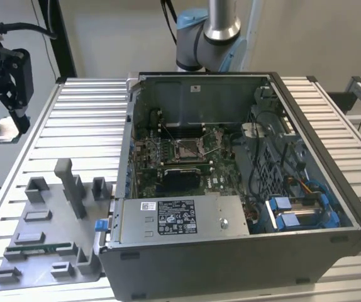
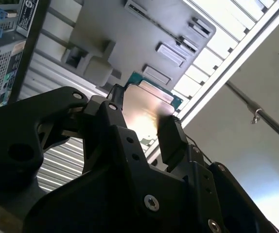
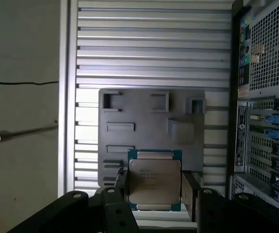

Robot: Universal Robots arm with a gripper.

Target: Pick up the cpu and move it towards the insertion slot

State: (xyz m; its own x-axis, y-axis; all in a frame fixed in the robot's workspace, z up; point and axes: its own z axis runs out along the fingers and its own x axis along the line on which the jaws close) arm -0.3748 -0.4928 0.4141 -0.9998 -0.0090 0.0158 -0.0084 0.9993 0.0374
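Exterior view, hand (image 1: 4, 124) gripping likely cpu (image 1: 5, 131), tray (image 1: 48, 236)

The cpu (image 3: 154, 182) had a pale silvery top with a warm brownish sheen and a thin teal-green rim. The gripper (image 3: 156, 190) was matte black, dotted with silver screw heads. Beside the computer case (image 1: 231, 264), the worktop (image 1: 86, 113) was pale silver, striped by parallel ribs. The case was dark grey. Inside it the motherboard (image 1: 221, 179) was green, the insertion slot (image 1: 187, 149) showed a shiny silver frame around a brownish-gold centre, and the clips (image 1: 294, 211) were bright blue. Next to the case the tray (image 1: 48, 264) was plain grey, with 1 green memory stick (image 1: 39, 250).
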